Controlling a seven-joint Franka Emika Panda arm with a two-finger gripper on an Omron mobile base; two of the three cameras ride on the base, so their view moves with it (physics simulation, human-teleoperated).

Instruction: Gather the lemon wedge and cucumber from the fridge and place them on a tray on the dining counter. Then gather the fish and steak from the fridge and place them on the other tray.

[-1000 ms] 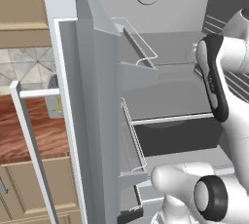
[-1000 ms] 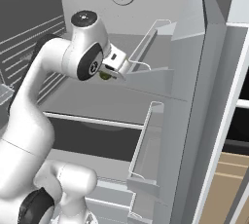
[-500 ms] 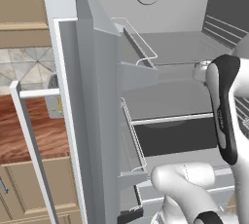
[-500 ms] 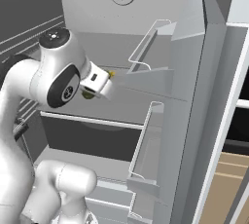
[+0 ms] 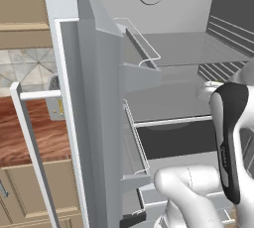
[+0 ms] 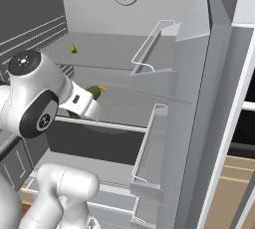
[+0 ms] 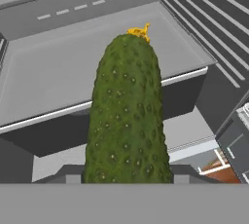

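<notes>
**Hand view: cucumber held, still at the fridge**

Hand view has the cucumber point(image 7: 127, 116) standing tall right up the middle, dark green and pimpled, with a small yellow tip at its far end. Its lower end sits down between the gripper's point(image 7: 127, 179) finger tips, so the gripper is closed on the cucumber at a middling width rather than standing empty.

In the right base view, the cucumber point(image 6: 93, 92) pokes out beyond the gripper point(image 6: 88, 104) at the end of the white arm, in front of the middle shelf of the fridge point(image 6: 199, 98). Both fridge doors stand open, and the door bins nearest the cameras look bare. Further back on the fridge's upper shelf lies a small yellowish-green piece point(image 6: 73, 49); I judge it may be the lemon wedge, though it is too small to be sure.

In the left base view, a strip of reddish-brown wood top point(image 5: 30, 133) shows beyond the fridge's left door; this looks like the dining counter.

As a judgement of progress: the cucumber is picked but not delivered. If that piece is the wedge, it also remains to be fetched. The fish and steak are undone as far as these frames show.
</notes>
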